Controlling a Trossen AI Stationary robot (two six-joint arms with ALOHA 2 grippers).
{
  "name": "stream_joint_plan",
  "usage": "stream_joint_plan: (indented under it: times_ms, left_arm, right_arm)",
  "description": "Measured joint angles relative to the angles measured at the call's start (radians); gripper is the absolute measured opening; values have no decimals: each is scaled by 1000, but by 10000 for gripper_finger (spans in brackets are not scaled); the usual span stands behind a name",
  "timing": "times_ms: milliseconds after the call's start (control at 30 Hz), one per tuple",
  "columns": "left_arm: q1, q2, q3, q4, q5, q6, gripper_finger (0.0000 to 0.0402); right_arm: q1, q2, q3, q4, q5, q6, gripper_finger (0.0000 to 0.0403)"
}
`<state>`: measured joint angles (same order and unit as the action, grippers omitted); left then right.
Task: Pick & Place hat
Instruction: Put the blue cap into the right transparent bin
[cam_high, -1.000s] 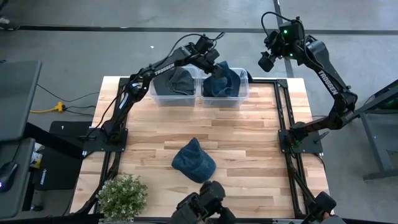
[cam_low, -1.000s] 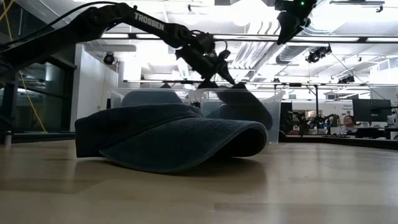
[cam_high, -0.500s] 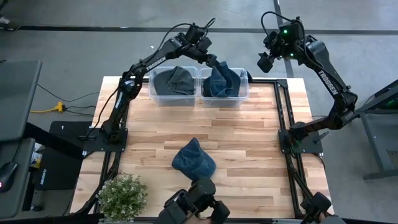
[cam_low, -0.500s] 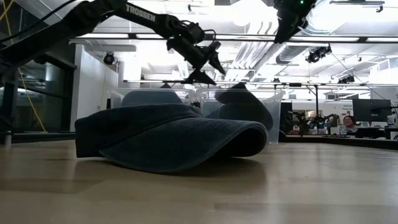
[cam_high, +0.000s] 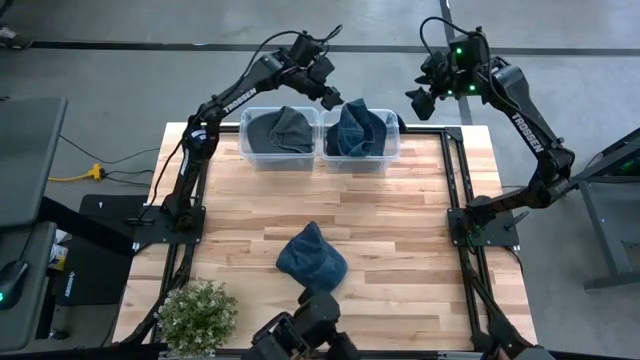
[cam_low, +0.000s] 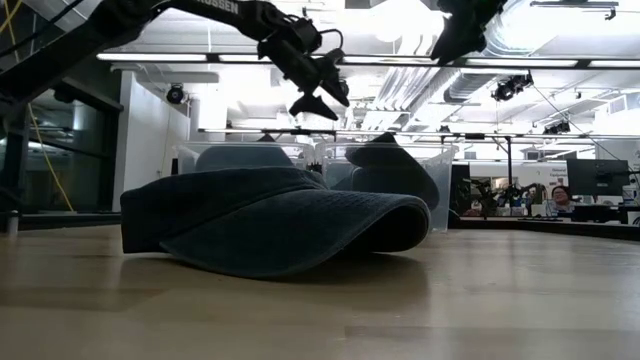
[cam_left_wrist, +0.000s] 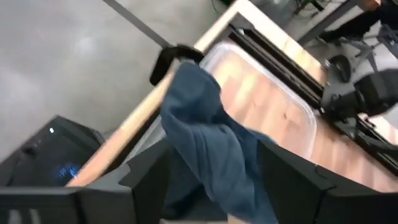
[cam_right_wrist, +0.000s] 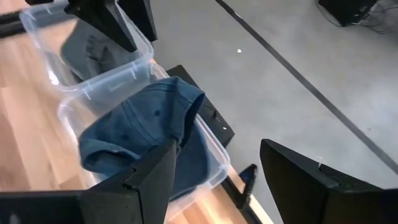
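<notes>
Your left hand is open and holds nothing, up above the two bins. Your right hand waits open nearby. One hat lies on the table.

Your table-level view lists: one dark hat lying on the wooden table, brim toward you; two clear bins behind it, each holding a hat; left gripper raised above the bins, fingers parted; right arm high beyond.
</notes>
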<state>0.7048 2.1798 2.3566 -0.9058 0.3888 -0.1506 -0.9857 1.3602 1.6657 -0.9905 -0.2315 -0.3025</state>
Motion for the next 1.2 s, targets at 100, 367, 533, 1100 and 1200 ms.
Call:
stream_joint_plan:
  times_ms: [100, 367, 533, 1100, 1200]
  left_arm:
    - [-4, -13, -1, -67, 29, 23, 202]
    - [-64, -90, 0, -283, 38, 95, 65]
    - [-139, -123, 0, -383, -37, 103, 10]
    - [-446, -126, 0, -392, -211, -15, 1]
    - [-497, -126, -6, -308, -203, -47, 1]
  right_arm:
    - [0, 0, 0, 0, -23, 14, 228]
    - [1, 0, 0, -7, -50, 14, 228]
    - [35, 0, 0, -15, -71, 12, 225]
    - [287, -193, -324, 60, -6, -28, 212]
    - [289, -292, -403, 99, 5, 20, 212]
